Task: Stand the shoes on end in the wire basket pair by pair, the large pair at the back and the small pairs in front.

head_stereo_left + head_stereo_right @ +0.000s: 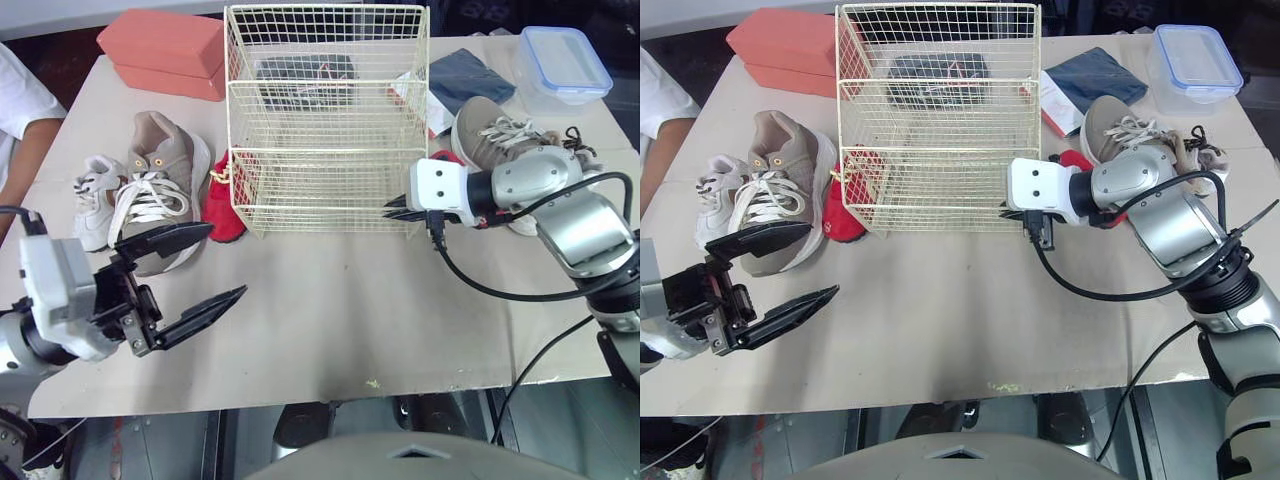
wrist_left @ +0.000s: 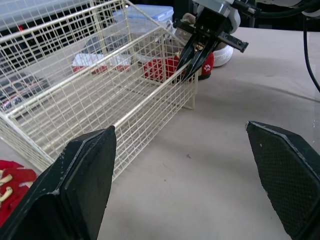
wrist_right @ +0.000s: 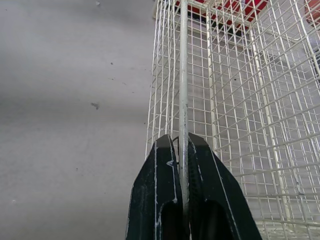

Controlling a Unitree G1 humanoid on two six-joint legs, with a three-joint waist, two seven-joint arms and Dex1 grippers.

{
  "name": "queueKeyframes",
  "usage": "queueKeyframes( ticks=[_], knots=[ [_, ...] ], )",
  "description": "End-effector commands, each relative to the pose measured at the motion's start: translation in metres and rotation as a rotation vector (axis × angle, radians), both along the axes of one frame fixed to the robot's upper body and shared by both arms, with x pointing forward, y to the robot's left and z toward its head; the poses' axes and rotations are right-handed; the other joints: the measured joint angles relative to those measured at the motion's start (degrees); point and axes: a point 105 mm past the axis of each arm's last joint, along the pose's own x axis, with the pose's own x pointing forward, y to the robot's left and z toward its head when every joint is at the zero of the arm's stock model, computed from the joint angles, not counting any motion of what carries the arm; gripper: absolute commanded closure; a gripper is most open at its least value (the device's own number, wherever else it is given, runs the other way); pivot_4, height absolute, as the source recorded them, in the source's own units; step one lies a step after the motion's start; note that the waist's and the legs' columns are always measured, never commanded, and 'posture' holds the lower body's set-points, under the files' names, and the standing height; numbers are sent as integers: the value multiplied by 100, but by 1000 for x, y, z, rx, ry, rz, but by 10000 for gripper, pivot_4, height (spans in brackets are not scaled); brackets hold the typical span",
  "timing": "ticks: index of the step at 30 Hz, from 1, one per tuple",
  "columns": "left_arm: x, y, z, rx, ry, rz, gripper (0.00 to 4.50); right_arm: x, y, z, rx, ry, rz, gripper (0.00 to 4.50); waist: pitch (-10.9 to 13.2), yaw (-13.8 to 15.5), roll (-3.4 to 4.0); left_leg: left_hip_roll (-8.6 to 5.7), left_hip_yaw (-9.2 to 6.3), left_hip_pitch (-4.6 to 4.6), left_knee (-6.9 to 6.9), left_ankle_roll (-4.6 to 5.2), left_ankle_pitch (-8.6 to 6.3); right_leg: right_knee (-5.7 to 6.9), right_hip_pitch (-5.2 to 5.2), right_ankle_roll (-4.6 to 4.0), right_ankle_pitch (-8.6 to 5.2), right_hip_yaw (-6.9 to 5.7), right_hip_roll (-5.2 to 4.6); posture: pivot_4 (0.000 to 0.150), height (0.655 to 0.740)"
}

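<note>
Cream-coated wire forms the wire basket [image 1: 325,85], which stands on the bench [image 1: 340,310] a little far of centre. The right end effector [image 1: 392,210] is at the basket's near right corner, its two black fingers [image 3: 155,190] pressed together on a thick wire of the frame so that the rod runs between them. The left end effector [image 1: 228,260] hangs above the near left part of the bench with its fingers spread wide and nothing between them, well apart from the basket.

The shoes lie on the bench outside the basket. To the left a large tan sneaker [image 1: 160,175] lies with its white laces up. A small white sneaker [image 1: 95,195] lies just beside it on the left, and a small red shoe [image 1: 222,200] sits between the tan one and the basket's left wall, touching the wire. To the right a second tan sneaker [image 1: 495,135] lies far of the right arm, with another red shoe [image 1: 1072,159] partly hidden beside it.

Two salmon boxes [image 1: 165,50] are stacked at the far left. A clear plastic tub with a blue-edged lid [image 1: 563,62] sits at the far right, with a dark blue folded cloth [image 1: 465,78] near it. A person's arm [image 1: 25,150] in a white sleeve rests at the left edge.
</note>
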Motion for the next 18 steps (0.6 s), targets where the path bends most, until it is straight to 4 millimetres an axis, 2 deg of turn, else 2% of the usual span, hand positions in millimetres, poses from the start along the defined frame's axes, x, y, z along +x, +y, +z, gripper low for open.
queueKeyframes(
  ticks=[1, 4, 5, 6, 7, 10, 13, 16, 18],
  knots=[
    [0, -2, 5, 4, -23, -6, 0, 8, 1, 15, 41, -60, -50, 44815, 0, -14, 0, 0, 0, 2, -1, 0, 0, 3, 0, -1, 1, 1, 1, 1500, 7400],
    [2, -2, 5, 3, -26, -7, 0, 11, -1, 16, 38, -65, -57, 44815, 0, -13, 0, 1, 0, 2, -1, 0, 0, 7, 0, -2, 0, 2, 2, 1500, 7400],
    [2, -2, 5, 2, -26, -7, 0, 12, -3, 16, 26, -79, -58, 42260, 0, -13, 0, 1, 0, 2, -1, 0, 0, 7, -1, -2, 1, 2, 2, 1500, 7400],
    [2, -2, 5, 2, -27, -8, 0, 13, -4, 18, 21, -89, -58, 39037, 0, -12, 0, 1, 0, 2, -1, -1, 0, 7, -1, -1, 1, 2, 2, 1500, 7400],
    [2, -2, 5, 1, -27, -10, 0, 12, -5, 19, 17, -90, -49, 32572, 0, -8, 0, 1, 1, 2, 0, -1, 0, 6, -1, -2, 1, 2, 2, 1500, 7400],
    [2, -3, 5, -3, -21, -20, 0, 4, -10, 26, 40, -59, -31, 25923, 1, 1, 1, 1, -1, -1, -1, -1, 0, 3, -2, -2, 1, 0, 2, 1500, 7400],
    [0, -4, 4, -7, -7, -33, 0, -6, -17, 39, 101, -25, -31, 15495, 3, 15, 1, 1, -1, -9, 0, -1, 1, -2, -4, -1, 1, -1, 0, 1500, 7400],
    [-1, -7, 3, -8, 4, -52, 0, -14, -24, 57, 206, -3, -60, 1551, 3, 10, 1, 1, -5, -12, -1, -1, 0, -6, -5, -1, 1, -1, 0, 1500, 7400],
    [0, -10, 4, -9, 5, -63, 0, -18, -33, 69, 269, 15, -88, 668, 3, -1, 2, 2, -6, -12, -2, -1, 0, -6, -6, -2, 1, 0, 1, 1500, 7400]
  ],
)
